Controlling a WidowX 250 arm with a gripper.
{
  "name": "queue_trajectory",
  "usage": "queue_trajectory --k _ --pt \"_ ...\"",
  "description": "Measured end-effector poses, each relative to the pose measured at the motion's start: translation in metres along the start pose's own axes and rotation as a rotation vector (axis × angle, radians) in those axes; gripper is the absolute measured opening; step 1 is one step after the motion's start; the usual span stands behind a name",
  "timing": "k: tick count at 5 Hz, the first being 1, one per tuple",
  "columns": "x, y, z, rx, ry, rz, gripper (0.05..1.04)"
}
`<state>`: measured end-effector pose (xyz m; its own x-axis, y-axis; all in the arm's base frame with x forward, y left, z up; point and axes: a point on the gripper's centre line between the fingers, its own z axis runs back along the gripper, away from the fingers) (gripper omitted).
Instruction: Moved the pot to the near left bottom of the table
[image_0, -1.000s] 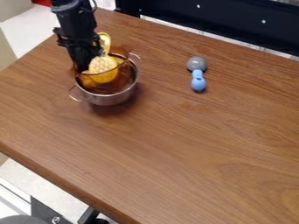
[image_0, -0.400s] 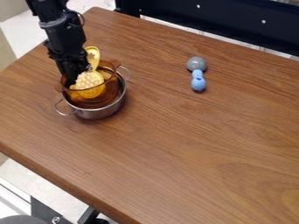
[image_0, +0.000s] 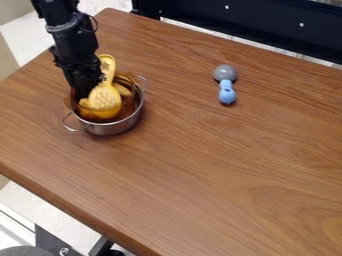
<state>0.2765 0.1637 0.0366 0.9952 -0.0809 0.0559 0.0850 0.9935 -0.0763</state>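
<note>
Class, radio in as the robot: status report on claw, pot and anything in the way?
Claw down at pot's left side. Metal pot upright on table, amber bowl and yellow utensil inside. Blue-and-gray scoop off right, well apart.

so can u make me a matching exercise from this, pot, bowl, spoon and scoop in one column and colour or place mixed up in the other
Things
1. pot
2. bowl
3. spoon
4. scoop

Colours and places
A. yellow, handle pointing up
B. blue and gray, right of the pot in the picture
C. silver, with looped side handles
D. see-through amber, set inside the pot

Pairs: 1-C, 2-D, 3-A, 4-B
</note>
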Motion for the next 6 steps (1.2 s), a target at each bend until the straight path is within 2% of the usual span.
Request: queue_trajectory --k 1,2,3,4,6 --pt "0.000 0.000 -0.001 0.016 0.007 0.015 0.512" --pt "-0.001 -0.001 -0.001 0.012 0.009 0.033 0.790" --pt "-0.001 -0.004 0.009 0.011 0.002 0.047 1.001" --pt "-0.004 -0.010 0.015 -0.020 0.011 0.072 0.999" --pt "0.001 -0.013 0.037 -0.056 -0.003 0.132 0.999"
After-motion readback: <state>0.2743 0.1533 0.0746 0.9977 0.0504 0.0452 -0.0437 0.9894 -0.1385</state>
